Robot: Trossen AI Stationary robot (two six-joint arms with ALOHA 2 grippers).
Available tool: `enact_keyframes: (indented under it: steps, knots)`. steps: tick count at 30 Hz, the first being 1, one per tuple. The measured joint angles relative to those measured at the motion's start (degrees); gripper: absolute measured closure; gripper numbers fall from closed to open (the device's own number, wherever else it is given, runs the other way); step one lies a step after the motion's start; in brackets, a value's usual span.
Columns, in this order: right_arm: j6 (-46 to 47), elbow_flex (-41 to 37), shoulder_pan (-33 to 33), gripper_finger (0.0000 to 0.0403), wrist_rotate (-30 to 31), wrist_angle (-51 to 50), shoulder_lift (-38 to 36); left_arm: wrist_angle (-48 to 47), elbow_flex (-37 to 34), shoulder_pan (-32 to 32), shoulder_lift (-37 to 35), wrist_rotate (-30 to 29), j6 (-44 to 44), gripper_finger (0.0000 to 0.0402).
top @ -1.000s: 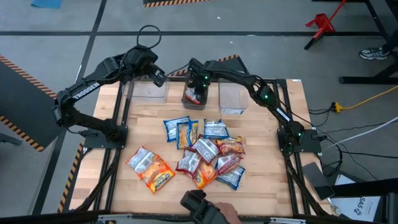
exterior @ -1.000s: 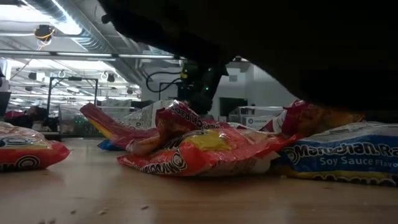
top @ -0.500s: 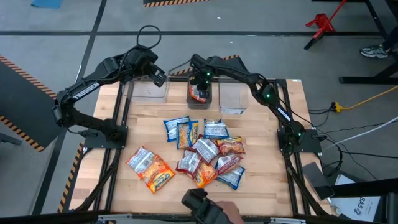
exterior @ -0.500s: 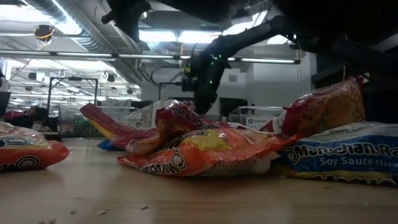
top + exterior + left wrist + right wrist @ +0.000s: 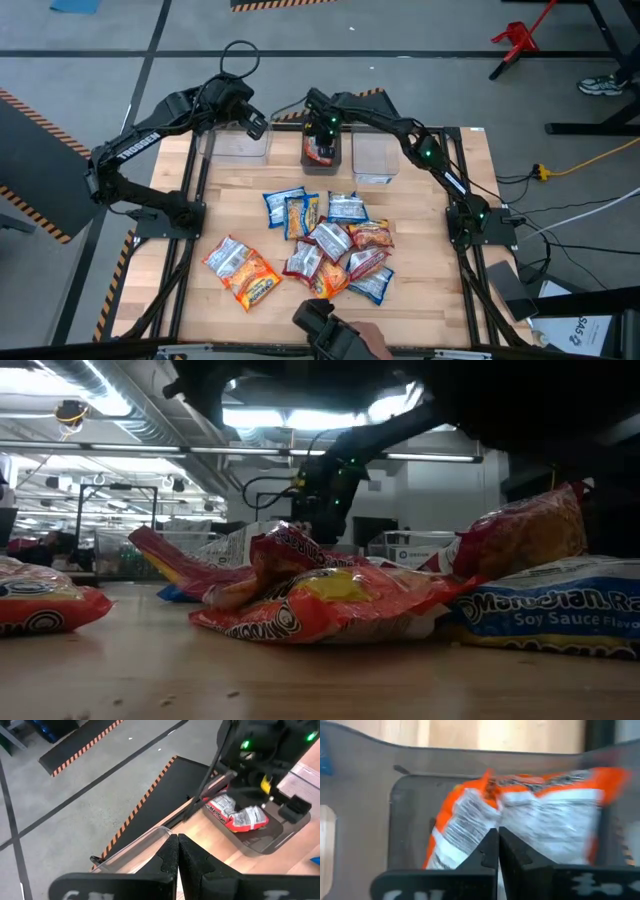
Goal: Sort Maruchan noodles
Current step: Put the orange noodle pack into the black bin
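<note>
Right gripper (image 5: 321, 138): fingers closed, empty, directly above red-and-silver Maruchan packet (image 5: 236, 813) lying in middle clear bin (image 5: 265, 840). Left gripper (image 5: 256, 127): closed, idle over far-left bin (image 5: 237, 149). Unsorted packet pile (image 5: 318, 245): nearer table centre, right gripper closer.

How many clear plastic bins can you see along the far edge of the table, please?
3: the left bin under the left gripper, the middle bin holding a red-and-silver packet below the right gripper, and the right bin.
</note>
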Motion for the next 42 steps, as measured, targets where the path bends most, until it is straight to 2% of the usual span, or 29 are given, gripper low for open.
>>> enact_keyframes:
  steps: [2, 4, 11, 14, 16, 19, 21, 23, 27, 31, 33, 36, 42]
  knots:
    - [0.0, 0.0, 0.1, 0.0403, 0.8, -0.8, -2.6, 0.0, 0.0, 0.0, 0.0, 0.3, 0.2, 0.0401]
    - [-0.1, 0.0, 0.2, 0.0403, 1.6, -1.9, -6.5, -0.1, 0.0, 0.0, 0.0, 3.5, 2.1, 0.0401]
    - [1.1, 0.1, 0.1, 0.0403, 6.1, -9.2, -24.4, -7.6, 0.0, -1.5, -1.6, 29.1, 10.3, 0.0401]
    - [5.0, 0.2, 0.1, 0.0403, 5.1, -11.2, -32.4, -11.8, 0.0, -6.0, -1.8, 34.1, 11.9, 0.0401]
    - [7.7, 0.2, 0.1, 0.0403, 3.1, -12.7, -36.7, -16.1, 0.0, -11.3, -2.2, 34.5, 10.5, 0.0401]
    - [10.7, 0.1, 0.1, 0.0402, 1.0, -15.1, -41.8, -19.7, -0.3, -21.1, -2.3, 34.6, 3.4, 0.0401]
    - [10.9, 0.1, 0.2, 0.0398, 0.2, -16.5, -44.9, -17.9, -1.3, -28.1, -2.6, 33.6, -4.5, 0.0401]
    - [10.9, 0.1, 0.2, 0.0387, 0.0, -18.3, -47.2, -14.6, -3.4, -35.4, -3.5, 30.2, -13.5, 0.0395]
    - [11.0, 0.1, 0.2, 0.0343, -2.0, -23.0, -49.7, -10.9, -8.1, -48.4, -3.8, 26.4, -29.0, 0.0366]
    - [11.0, 0.0, 0.2, 0.0285, -3.9, -27.9, -50.8, -2.7, -14.3, -59.1, -3.7, 27.8, -39.9, 0.0325]
    - [11.6, -0.7, 0.2, 0.0256, -4.5, -27.8, -51.1, 4.2, -18.0, -63.6, -3.7, 27.9, -43.0, 0.0302]
    - [11.9, -1.3, 0.1, 0.0219, -5.6, -27.9, -51.2, 15.0, -23.8, -68.9, -3.7, 25.1, -46.5, 0.0267]
    - [11.9, -3.6, 0.1, 0.0177, -8.5, -27.1, -51.2, 23.0, -34.6, -73.9, -3.7, 24.1, -57.0, 0.0208]
